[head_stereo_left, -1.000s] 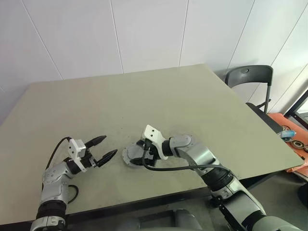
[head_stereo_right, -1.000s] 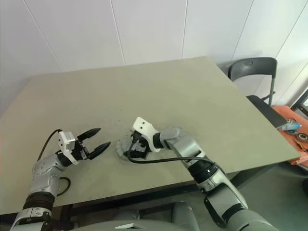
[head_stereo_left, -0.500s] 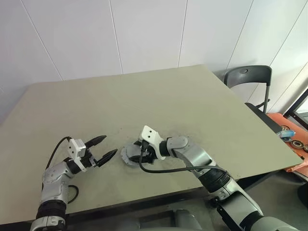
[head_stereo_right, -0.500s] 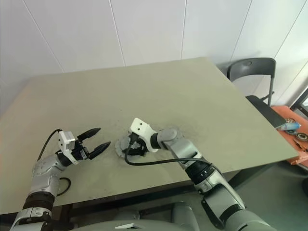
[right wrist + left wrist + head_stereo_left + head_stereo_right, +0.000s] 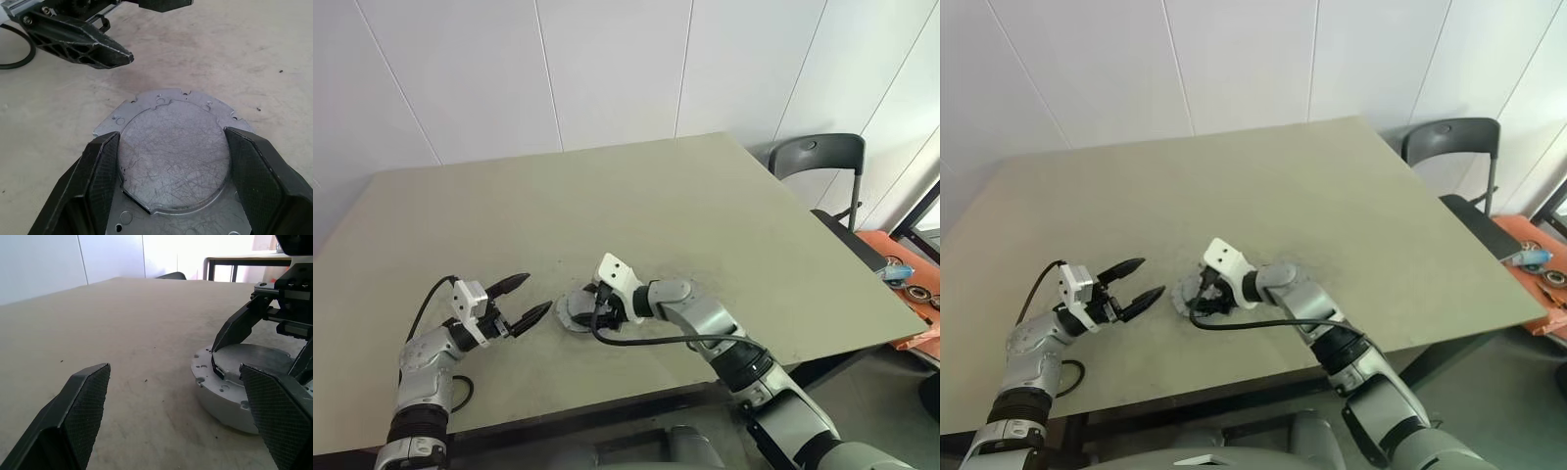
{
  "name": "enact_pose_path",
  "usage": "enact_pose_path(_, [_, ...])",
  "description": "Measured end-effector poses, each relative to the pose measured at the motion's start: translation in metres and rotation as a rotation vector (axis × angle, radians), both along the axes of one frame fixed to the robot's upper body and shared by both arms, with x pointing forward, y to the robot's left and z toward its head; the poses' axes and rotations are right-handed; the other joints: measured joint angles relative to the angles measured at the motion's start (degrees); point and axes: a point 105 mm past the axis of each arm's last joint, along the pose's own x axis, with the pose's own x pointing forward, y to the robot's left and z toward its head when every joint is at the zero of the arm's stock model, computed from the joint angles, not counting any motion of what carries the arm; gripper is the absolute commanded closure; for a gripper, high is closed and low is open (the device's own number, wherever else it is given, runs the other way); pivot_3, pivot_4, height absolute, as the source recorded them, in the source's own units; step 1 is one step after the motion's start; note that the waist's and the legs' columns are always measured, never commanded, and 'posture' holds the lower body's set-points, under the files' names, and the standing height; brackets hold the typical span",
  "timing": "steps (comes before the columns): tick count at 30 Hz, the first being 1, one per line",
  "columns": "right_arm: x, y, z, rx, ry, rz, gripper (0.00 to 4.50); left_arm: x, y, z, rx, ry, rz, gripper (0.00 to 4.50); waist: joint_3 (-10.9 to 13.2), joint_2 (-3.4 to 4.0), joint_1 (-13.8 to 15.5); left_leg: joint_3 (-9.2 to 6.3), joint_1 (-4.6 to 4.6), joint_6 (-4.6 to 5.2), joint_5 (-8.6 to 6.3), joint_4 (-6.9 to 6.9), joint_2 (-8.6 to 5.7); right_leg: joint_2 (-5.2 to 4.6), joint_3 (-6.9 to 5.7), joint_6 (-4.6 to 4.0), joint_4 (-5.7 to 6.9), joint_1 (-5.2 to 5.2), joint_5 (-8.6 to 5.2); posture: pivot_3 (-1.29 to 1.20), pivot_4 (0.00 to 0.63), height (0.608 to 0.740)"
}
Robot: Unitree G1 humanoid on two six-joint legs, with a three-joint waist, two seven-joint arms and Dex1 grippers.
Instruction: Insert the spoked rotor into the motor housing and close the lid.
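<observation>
Right gripper point(image 5: 172, 188) edging further over lid point(image 5: 173, 152) than a second ago, jaws closing against raised centre. Lid sitting on table point(image 5: 656, 196), seemingly capping housing; final seating likely remaining. Left gripper point(image 5: 521, 301) waiting alongside, jaws apart.

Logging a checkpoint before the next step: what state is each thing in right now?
lid: lying flat on the table, raised centre up, gripped.
right gripper: shut on the lid's raised centre, one finger on each side.
left gripper: open, empty, beside the lid and apart from it.
chair: upright, nobody in it, past the table's far corner.
</observation>
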Motion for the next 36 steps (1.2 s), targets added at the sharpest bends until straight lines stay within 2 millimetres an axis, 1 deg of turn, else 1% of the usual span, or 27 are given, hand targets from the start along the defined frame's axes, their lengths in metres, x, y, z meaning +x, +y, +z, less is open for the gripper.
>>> enact_pose_path(8, [0.002,-0.005,0.002,0.012,0.051,-0.008,1.46,0.0,0.001,-0.001,-0.001,0.004,0.008,0.0,0.0,0.0,0.1,0.0,-0.01,0.0,0.0,-0.01,0.0,-0.01,0.0,-0.01,-0.03,-0.01,0.01,0.0,0.0,0.74])
enact_pose_path(12, [0.003,-0.007,0.004,0.007,0.03,0.002,1.46,0.0,0.001,-0.002,-0.002,0.007,0.009,0.0,0.0,0.01,0.1,0.0,-0.12,0.0,0.0,-0.01,-0.01,-0.02,0.0,-0.01,-0.06,-0.07,0.01,0.0,0.0,0.74])
enact_pose_path(19, [0.003,-0.017,0.005,-0.043,-0.022,0.044,1.46,0.0,0.001,-0.002,-0.002,0.01,0.01,0.0,0.0,0.01,0.1,0.0,-0.15,0.0,0.0,-0.01,-0.02,-0.03,-0.01,0.0,-0.08,-0.1,0.0,0.0,0.0,0.74])
enact_pose_path(24, [0.003,-0.014,0.006,-0.032,-0.021,0.04,1.46,0.0,0.002,-0.003,-0.002,0.011,0.01,0.0,0.0,0.0,0.1,0.0,-0.19,0.0,0.0,-0.01,-0.01,-0.04,-0.01,-0.01,-0.08,-0.14,0.01,0.0,0.0,0.74])
enact_pose_path(28, [0.009,-0.011,0.008,0.001,-0.011,-0.022,1.46,0.0,0.001,-0.003,-0.002,0.011,0.009,0.0,0.0,0.0,0.1,0.0,-0.21,0.0,0.0,-0.01,-0.01,-0.03,-0.01,-0.02,-0.06,-0.18,0.01,0.0,0.0,0.74])
enact_pose_path(36, [0.011,-0.012,0.007,0.008,0.005,-0.04,1.46,0.0,0.002,-0.005,-0.004,0.02,0.014,0.0,0.0,0.01,0.1,0.0,-0.26,0.0,0.0,-0.03,-0.02,-0.04,0.0,-0.07,-0.06,-0.25,0.05,0.0,0.0,0.74])
